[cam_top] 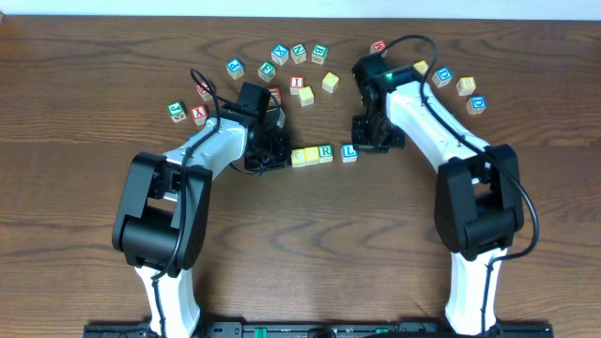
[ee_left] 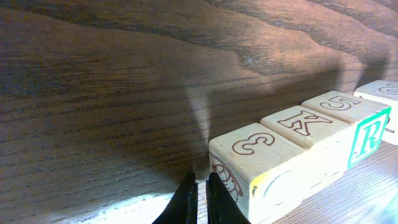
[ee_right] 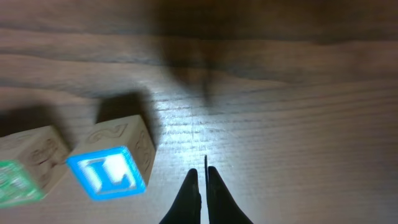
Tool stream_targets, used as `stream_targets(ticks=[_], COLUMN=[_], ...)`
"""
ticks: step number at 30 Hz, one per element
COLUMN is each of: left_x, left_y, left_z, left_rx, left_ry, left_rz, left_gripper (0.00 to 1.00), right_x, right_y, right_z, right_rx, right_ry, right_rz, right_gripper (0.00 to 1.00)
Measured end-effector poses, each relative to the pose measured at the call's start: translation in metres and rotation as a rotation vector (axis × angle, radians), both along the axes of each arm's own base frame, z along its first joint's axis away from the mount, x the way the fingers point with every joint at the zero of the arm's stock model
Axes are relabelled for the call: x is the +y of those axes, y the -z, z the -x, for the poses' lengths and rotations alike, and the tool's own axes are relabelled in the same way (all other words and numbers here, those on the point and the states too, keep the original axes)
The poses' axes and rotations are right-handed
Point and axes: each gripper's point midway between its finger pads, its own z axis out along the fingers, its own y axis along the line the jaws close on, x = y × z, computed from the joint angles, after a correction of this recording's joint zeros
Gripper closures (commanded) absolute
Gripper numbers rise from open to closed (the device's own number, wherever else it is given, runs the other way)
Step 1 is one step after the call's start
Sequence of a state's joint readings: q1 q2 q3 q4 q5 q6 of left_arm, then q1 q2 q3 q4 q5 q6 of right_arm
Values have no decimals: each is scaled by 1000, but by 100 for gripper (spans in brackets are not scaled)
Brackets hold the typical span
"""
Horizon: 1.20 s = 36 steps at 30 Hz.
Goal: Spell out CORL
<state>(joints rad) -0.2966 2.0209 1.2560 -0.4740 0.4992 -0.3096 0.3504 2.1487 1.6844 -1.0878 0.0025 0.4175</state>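
Note:
A row of letter blocks lies at mid table: two yellow-faced blocks (cam_top: 305, 156), a green R block (cam_top: 326, 152) and a blue L block (cam_top: 348, 151). My left gripper (cam_top: 272, 155) is shut and empty at the row's left end, its tips (ee_left: 200, 186) just beside the first block (ee_left: 261, 168). That view shows a 3, a K and the green R (ee_left: 368, 135) on the blocks. My right gripper (cam_top: 374, 141) is shut and empty just right of the L block (ee_right: 111, 169), its tips (ee_right: 203, 177) above bare wood.
Several loose letter blocks lie scattered across the far half of the table, from a green one (cam_top: 176, 111) at the left through a cluster (cam_top: 299, 53) at the top to blue and yellow ones (cam_top: 466, 86) at the right. Cables run over both arms.

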Motion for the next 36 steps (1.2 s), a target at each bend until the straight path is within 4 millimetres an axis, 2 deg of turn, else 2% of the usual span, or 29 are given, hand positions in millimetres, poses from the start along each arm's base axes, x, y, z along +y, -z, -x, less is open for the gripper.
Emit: stream_targets(ticks=[8, 14, 27, 36], left_x=[0, 0, 0, 0], left_y=[0, 0, 0, 0], left_z=[0, 0, 0, 0], left_rx=[0, -1, -2, -2], left_ry=[0, 0, 0, 0], left_rz=[0, 0, 1, 1], left_gripper=[93, 92, 93, 93], right_x=[10, 16, 35, 40], right_y=[18, 32, 32, 31], right_z=[-1, 5, -1, -6], right_rx=[-18, -7, -52, -75], right_ry=[5, 6, -28, -33], right_rz=[-27, -69, -102, -121], right_gripper=[99, 99, 98, 97])
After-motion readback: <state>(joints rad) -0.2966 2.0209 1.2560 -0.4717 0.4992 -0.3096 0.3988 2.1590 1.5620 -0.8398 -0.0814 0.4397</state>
